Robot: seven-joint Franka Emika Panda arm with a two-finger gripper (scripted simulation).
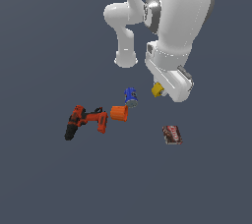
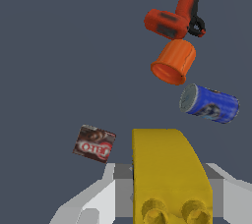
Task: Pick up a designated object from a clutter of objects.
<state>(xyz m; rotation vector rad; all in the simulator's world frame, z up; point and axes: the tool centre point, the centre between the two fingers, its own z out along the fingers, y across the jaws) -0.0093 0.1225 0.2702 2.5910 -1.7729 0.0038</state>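
Protruding from the gripper (image 2: 170, 203), clamped between its jaws: small yellow block (image 1: 157, 90), upper right of centre, exterior view.

The exterior view looks steeply down from high up and well back, taking in part of the arm (image 1: 167, 26) and the scattered clutter. The wrist view sits close behind the fingers (image 2: 98, 198), facing outward past them. Both views share the drill (image 1: 86, 121), orange cup (image 1: 119, 113), blue can (image 1: 131, 97) and dark red box (image 1: 173, 134).
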